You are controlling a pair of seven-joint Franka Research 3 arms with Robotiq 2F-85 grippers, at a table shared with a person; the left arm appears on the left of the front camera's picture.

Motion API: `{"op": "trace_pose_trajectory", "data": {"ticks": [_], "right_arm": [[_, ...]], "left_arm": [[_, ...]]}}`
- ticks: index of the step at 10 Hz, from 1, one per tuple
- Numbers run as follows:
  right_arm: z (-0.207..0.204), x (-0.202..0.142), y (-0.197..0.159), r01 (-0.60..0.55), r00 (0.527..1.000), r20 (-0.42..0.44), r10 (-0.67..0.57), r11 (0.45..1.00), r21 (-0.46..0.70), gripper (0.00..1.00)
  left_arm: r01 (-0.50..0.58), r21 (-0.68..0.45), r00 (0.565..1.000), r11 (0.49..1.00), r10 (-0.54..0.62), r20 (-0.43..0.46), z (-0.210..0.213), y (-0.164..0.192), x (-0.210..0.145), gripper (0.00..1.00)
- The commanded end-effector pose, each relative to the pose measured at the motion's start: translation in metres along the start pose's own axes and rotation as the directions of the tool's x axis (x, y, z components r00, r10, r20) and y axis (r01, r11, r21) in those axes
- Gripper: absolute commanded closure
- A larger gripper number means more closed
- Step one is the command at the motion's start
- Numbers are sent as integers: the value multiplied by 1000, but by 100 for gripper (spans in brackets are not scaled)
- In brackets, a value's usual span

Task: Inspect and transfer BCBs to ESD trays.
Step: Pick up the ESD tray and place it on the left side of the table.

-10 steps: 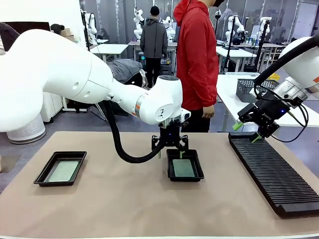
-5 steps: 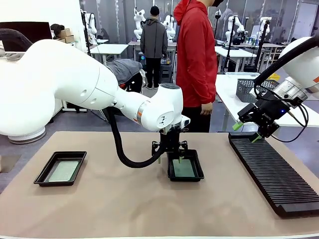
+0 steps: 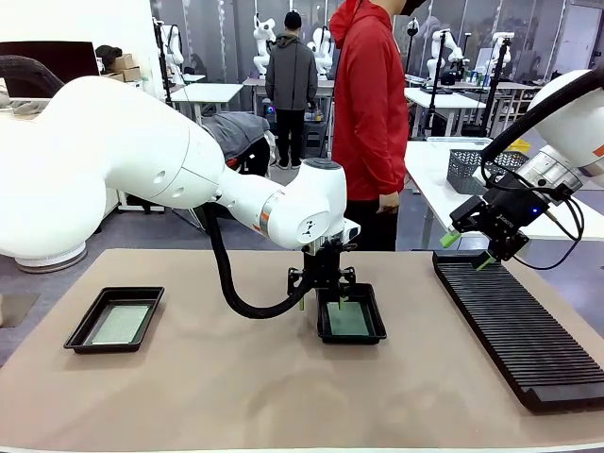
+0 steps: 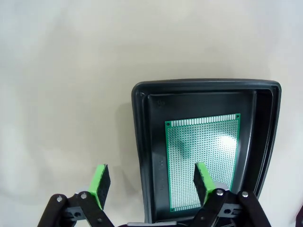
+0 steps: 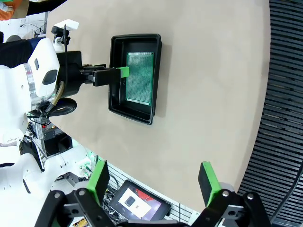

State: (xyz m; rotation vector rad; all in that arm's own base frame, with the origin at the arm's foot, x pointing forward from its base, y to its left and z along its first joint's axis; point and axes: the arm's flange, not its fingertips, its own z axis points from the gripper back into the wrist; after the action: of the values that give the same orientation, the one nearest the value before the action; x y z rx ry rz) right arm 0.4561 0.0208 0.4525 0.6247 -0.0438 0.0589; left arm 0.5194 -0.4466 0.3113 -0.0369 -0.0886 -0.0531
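At centre frame in the front view, the left end effector [image 3: 321, 297] hangs low over the near-left rim of a black ESD tray [image 3: 373, 327] on the tan tabletop [image 3: 245, 387], its green-padded fingers spread apart and holding nothing; the left wrist view shows one finger [image 4: 100, 183] outside the tray wall and the other [image 4: 202, 181] above a pale-green BCB [image 4: 201, 161] lying flat on the tray floor. At lower left of the front view a second ESD tray [image 3: 85, 332] holds another BCB [image 3: 119, 324]. At upper right, the right end effector [image 3: 468, 250] hovers with fingers wide apart and empty above the far end of a long black ribbed rack [image 3: 519, 326]. A person in a red jacket [image 3: 370, 104] stands at the far side
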Motion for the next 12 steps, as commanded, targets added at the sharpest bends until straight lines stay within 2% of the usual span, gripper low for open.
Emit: {"op": "trace_pose_trajectory", "data": {"ticks": [1,5,12], "right_arm": [[1,0,2,21,1000,11,-21,1000,-16,0],[1,0,2,21,1000,11,-21,1000,-16,0],[1,0,2,21,1000,11,-21,1000,-16,0]], "left_arm": [[0,0,1000,1000,0,1,2,0,-2,6],[0,0,1000,1000,0,0,0,0,0,8],[5,17,1000,1000,-5,4,9,5,2,66]]}}
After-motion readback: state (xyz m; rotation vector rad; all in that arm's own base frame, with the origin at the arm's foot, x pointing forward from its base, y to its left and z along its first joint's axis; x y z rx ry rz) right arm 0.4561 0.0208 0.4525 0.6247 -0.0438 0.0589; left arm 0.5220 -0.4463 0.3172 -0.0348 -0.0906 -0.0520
